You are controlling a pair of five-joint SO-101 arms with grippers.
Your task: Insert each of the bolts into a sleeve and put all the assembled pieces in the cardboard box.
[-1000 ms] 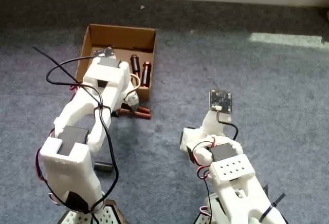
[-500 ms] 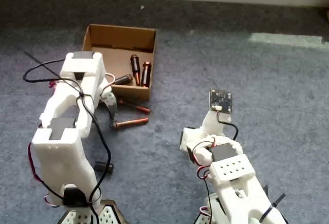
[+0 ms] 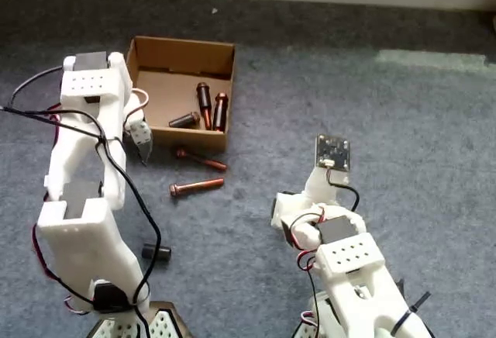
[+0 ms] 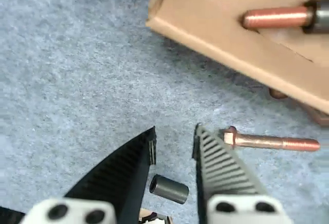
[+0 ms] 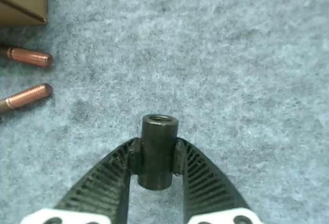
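Sleeve [image 5: 159, 131] sits clamped in the right pincer [image 5: 156, 151]; the left pincer [image 4: 175, 137] gapes, released.

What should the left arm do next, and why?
Probably move the open left gripper to the bolt lying clear of the box and grasp it: the right gripper holds an empty sleeve, ready for one.

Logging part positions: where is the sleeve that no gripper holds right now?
In the high view the loose sleeve lies on the carpet beside the left arm, nearer the arm bases than the closest bolt.
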